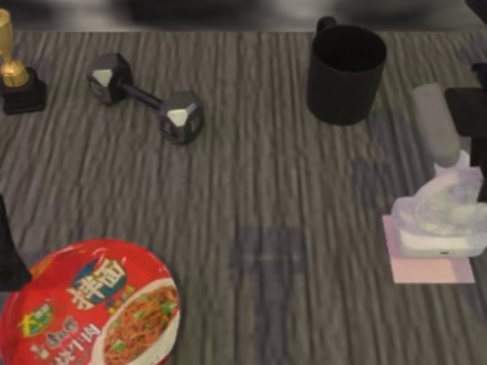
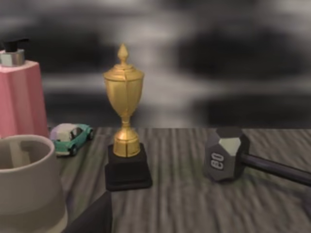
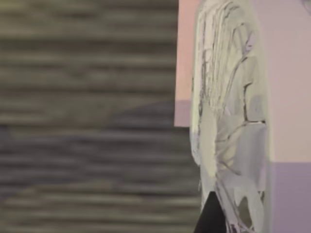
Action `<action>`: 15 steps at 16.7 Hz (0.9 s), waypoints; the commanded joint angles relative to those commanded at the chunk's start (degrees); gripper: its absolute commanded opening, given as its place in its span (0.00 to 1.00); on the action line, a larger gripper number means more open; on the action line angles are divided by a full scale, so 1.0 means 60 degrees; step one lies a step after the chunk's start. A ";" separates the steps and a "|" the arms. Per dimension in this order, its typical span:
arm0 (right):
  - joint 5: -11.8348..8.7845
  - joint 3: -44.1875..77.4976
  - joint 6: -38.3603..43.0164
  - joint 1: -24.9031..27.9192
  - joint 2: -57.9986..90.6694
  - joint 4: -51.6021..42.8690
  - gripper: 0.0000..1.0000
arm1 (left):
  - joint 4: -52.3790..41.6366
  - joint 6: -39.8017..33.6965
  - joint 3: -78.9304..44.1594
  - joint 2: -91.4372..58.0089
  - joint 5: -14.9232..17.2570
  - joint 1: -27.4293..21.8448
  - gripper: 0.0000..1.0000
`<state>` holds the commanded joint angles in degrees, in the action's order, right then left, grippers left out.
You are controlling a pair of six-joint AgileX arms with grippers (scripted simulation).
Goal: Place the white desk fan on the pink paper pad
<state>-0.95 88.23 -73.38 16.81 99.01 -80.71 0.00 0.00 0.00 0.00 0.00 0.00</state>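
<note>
Over the pink paper pad (image 1: 426, 268), the white desk fan (image 1: 445, 217) seems light, fragile-grilled; grip its motor housing; right hand's (image 1: 450, 163) closure undeterminable.

Gold trophy (image 1: 14, 72), dumbbell (image 1: 144, 97), black mug (image 1: 346, 72) — noodle bowl (image 1: 91, 312) nearer.

white desk fan (image 1: 445, 217) over pink paper pad (image 1: 430, 270) | right side | black mug (image 1: 345, 72) behind

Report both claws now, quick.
Left claw: parked at the table's left, cannot be told.
Right claw: at the white desk fan over the pink paper pad, cannot be told.
</note>
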 joint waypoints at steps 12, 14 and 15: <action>0.0016 -0.1205 -0.0010 -0.0034 0.0079 0.1319 0.15 | 0.0000 0.0000 0.0000 0.0000 0.0000 0.0000 1.00; 0.0016 -0.1205 -0.0010 -0.0034 0.0079 0.1319 0.30 | 0.0000 0.0000 0.0000 0.0000 0.0000 0.0000 1.00; 0.0016 -0.1205 -0.0010 -0.0034 0.0079 0.1319 0.38 | 0.0000 0.0000 0.0000 0.0000 0.0000 0.0000 1.00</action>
<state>-0.86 81.00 -73.44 16.61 99.48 -72.79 0.00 0.00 0.00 0.00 0.00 0.00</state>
